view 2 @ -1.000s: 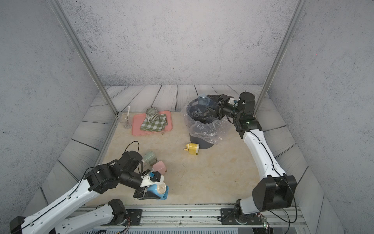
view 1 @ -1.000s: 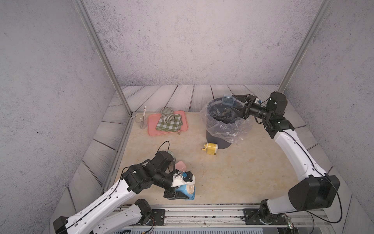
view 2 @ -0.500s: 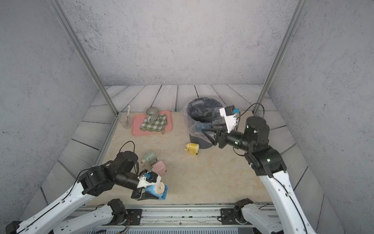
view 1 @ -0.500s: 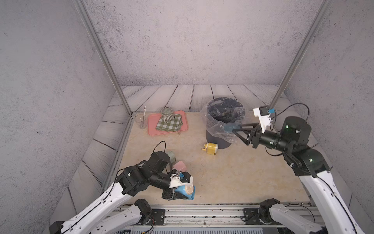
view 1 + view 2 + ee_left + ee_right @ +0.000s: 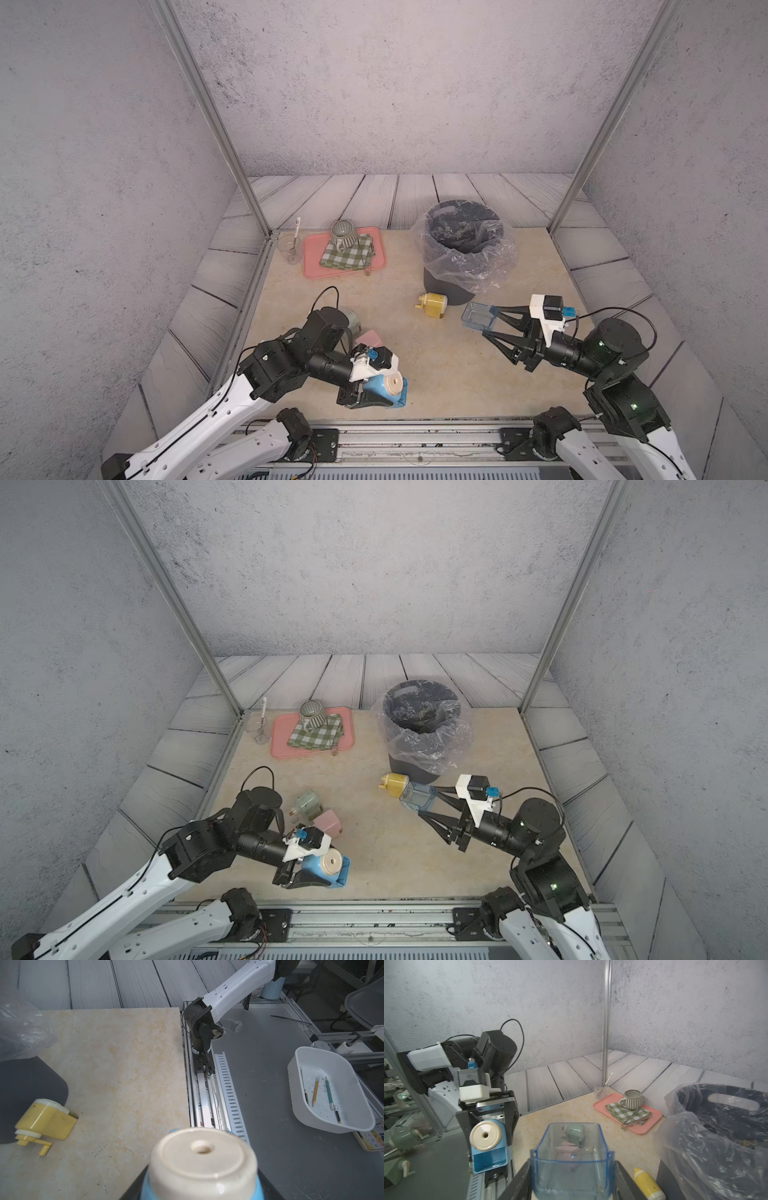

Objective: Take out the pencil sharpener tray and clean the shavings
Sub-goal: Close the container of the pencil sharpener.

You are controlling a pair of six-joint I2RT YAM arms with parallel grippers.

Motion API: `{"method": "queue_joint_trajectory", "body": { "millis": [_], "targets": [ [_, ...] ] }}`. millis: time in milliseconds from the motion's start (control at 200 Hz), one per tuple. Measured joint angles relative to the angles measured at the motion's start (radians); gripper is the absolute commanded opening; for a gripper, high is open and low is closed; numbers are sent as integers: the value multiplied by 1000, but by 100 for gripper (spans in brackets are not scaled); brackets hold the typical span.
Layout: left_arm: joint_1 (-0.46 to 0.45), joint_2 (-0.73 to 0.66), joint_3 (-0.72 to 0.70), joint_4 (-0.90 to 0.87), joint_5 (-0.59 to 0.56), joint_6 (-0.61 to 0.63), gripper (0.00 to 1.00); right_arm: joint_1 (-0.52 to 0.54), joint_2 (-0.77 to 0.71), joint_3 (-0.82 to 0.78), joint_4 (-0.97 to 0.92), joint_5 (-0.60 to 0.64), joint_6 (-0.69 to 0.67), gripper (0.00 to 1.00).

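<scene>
The right claw pinches the seemingly empty tray near the bin, and the left claw clamps the blue sharpener, so keep the tray level and square to the open slot when sliding it in.

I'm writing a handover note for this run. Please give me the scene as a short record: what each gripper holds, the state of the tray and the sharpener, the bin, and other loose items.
left gripper: shut on blue pencil sharpener
right gripper: shut on clear tray, outside the bin
tray contents: looks nearly empty in the right wrist view
tray slot: open, nothing in it
bin: upright, plastic liner
loose items: yellow sharpener, green sharpener, pink object on the table
</scene>
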Motion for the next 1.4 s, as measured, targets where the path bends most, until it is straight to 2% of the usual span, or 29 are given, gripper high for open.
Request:
{"method": "queue_joint_trajectory", "body": {
  "millis": [340,600,801,1071,1401],
  "targets": [
    [0,20,5,46,13,-31,0,97,-47,-12,-52,-55,-45,0],
    [0,53,30,71,21,-41,0,217,-10,-4,-126,-48,-114,0],
    [0,63,43,88,24,-45,0,366,71,9,-165,26,-161,0],
    [0,60,43,88,24,-53,0,605,153,9,-146,208,-183,0],
    [0,37,40,84,20,-61,0,689,256,11,-67,311,-179,0]
  ]
}}
